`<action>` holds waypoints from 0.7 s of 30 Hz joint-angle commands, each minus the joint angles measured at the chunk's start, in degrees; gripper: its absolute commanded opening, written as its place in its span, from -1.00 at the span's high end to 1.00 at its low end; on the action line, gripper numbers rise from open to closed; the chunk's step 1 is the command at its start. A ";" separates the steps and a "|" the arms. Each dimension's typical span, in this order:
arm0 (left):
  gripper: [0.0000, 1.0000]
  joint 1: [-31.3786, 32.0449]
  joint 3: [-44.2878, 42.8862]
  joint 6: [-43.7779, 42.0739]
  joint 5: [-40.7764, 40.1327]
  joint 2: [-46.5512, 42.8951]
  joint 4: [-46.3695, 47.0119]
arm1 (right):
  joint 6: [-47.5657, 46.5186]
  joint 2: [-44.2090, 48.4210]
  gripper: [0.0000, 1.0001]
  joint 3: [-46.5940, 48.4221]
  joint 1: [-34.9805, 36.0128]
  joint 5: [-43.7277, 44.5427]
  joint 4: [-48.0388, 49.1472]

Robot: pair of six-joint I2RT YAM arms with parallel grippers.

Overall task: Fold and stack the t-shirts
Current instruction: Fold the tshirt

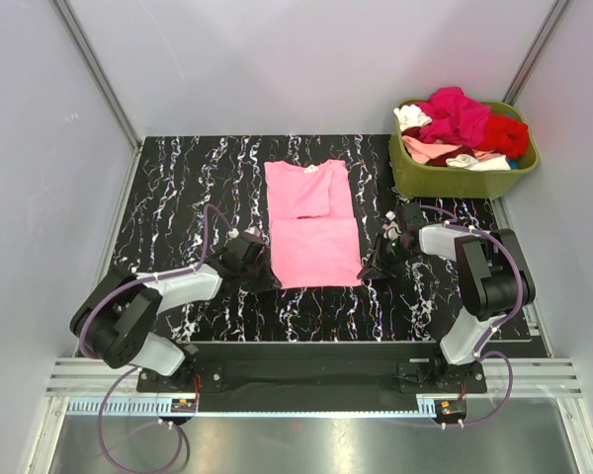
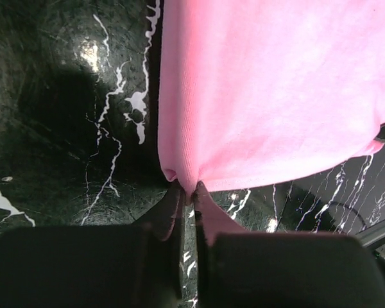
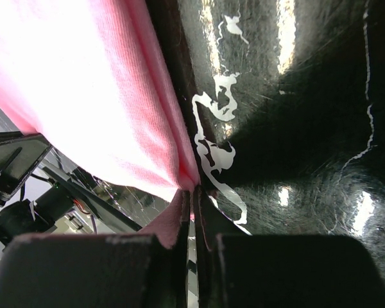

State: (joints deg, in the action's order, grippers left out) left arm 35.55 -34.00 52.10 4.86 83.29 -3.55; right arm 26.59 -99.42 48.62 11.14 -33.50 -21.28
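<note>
The medium pink t-shirt (image 1: 311, 222) lies flat, left of the olive-green tub (image 1: 415, 180) and a little nearer the arms than it. Its sleeves are tucked in, so it forms a narrow, upright rectangle. The neckline is at the end level with the tub, and one cloth edge crosses its middle. The knit looks smooth and evenly coloured, with a doubled, rounded fold along each long side in the wrist views. The left gripper (image 2: 189, 192) is on the shirt's corner farthest from the tub, its jaws pressed together on a small pinch of pink cloth. The right gripper (image 3: 194, 196) is at the shirt's other near corner, on the tub's side, likewise closed tight on the folded edge. Inside the tub sits a loose heap of other t-shirts (image 1: 460, 123) in magenta, red, pale pink and white. Shirt and tub both rest on a glossy black table (image 1: 178, 197) veined with white, which reflects the lights. Plain pale grey walls (image 1: 306, 59) with metal corner posts close in behind the tub and on both sides.
</note>
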 commanded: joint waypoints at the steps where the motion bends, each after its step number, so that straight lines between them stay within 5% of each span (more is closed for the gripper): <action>1: 1.00 -0.04 1.04 -1.65 -4.16 -0.05 -1.98 | -0.84 0.71 1.00 -0.28 0.29 1.24 -0.08; 11: 1.00 5.13 2.09 2.21 -4.68 -11.82 -10.23 | 2.50 12.83 1.00 -4.58 0.29 -0.43 -4.90; 21: 1.00 22.36 1.05 16.70 -11.71 -30.53 -24.04 | 7.86 40.07 1.00 -11.09 0.46 -3.85 -21.85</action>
State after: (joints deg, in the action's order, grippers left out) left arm 54.87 -32.10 62.74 -2.70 56.12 -21.54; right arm 31.42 -65.47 38.15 11.20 -34.59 -35.20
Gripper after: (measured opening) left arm 0.031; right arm 0.054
